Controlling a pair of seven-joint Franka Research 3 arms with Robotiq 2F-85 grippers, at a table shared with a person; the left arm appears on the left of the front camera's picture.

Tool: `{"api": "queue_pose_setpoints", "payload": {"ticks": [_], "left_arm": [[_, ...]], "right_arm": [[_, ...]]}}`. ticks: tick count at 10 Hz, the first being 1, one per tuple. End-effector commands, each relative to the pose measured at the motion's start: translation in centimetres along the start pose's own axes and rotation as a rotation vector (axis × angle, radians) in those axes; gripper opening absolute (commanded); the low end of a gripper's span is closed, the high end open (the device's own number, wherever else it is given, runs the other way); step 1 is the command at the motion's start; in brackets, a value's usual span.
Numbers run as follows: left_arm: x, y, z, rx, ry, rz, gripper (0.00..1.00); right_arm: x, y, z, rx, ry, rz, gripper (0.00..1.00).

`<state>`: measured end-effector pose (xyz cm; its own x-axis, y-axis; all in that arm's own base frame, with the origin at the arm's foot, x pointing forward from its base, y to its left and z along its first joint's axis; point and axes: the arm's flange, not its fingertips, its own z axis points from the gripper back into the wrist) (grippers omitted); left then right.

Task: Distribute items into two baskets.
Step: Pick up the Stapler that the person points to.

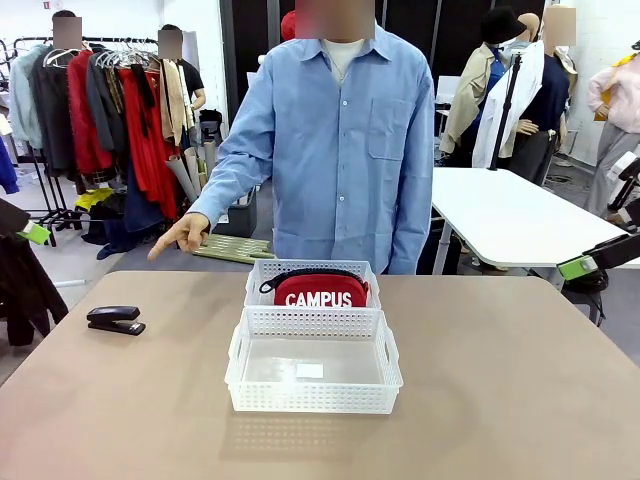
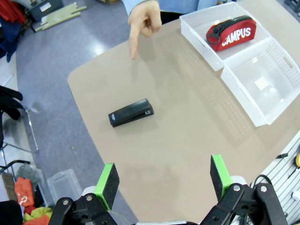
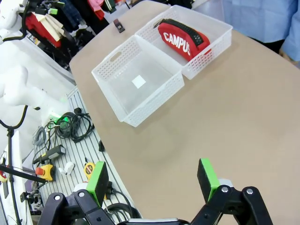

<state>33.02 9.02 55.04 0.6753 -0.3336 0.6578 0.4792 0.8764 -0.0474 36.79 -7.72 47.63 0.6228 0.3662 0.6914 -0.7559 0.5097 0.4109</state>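
**Half done: pouch binned, stapler left on the counter**

Status: the red pouch (image 1: 321, 291) sits inside the far basket (image 1: 312, 268). The near basket (image 1: 312, 400) has nothing in it but a small white sticker on its floor. The two baskets touch end to end. The stapler (image 1: 115, 319) lies flat on the bare counter (image 1: 500, 400), outside both baskets. My read is one item sorted and one to go, with the stapler most likely due for the near basket.

Tools: the left tool (image 2: 163, 173) has its fingers spread wide and holds nothing. The right tool (image 3: 152, 176) is the same. Both hang well above the counter.

Relative to the tools:
- The stapler is ahead of the left tool, slightly toward its left finger and well apart from it.
- The baskets are ahead of the left tool and off to its right.
- From the right tool the baskets are ahead and to the left, with the stapler a small dark speck beyond them.

View differences:
- The left wrist view gives the stapler's lie from above (long axis slanted across the fingers' line). It also shows the person's hand (image 2: 143, 21) pointing a finger down at the counter beyond the stapler.
- The front view shows the pointing but not that angle. It does show the pouch standing above the far basket's rim.
- The right wrist view shows the near basket's handle cut-out and open top best.
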Motion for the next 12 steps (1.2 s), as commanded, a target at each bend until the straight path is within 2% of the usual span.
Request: {"api": "queue_pose_setpoints", "payload": {"ticks": [1, 9, 12], "left_arm": [[0.0, 0.1, 0.0, 0.002, 0.002, -0.001, 1.00], [0.0, 0.0, 0.0, 0.000, 0.000, 0.000, 1.00], [2.2, 2.3, -0.7, -0.031, 0.049, -0.009, 1.00]], "right_arm": [[0.1, 0.0, -0.1, 0.004, -0.008, 0.001, 1.00], [0.1, 0.0, -0.1, 0.004, -0.008, 0.001, 1.00], [0.1, 0.0, -0.1, 0.004, -0.008, 0.001, 1.00]]}}
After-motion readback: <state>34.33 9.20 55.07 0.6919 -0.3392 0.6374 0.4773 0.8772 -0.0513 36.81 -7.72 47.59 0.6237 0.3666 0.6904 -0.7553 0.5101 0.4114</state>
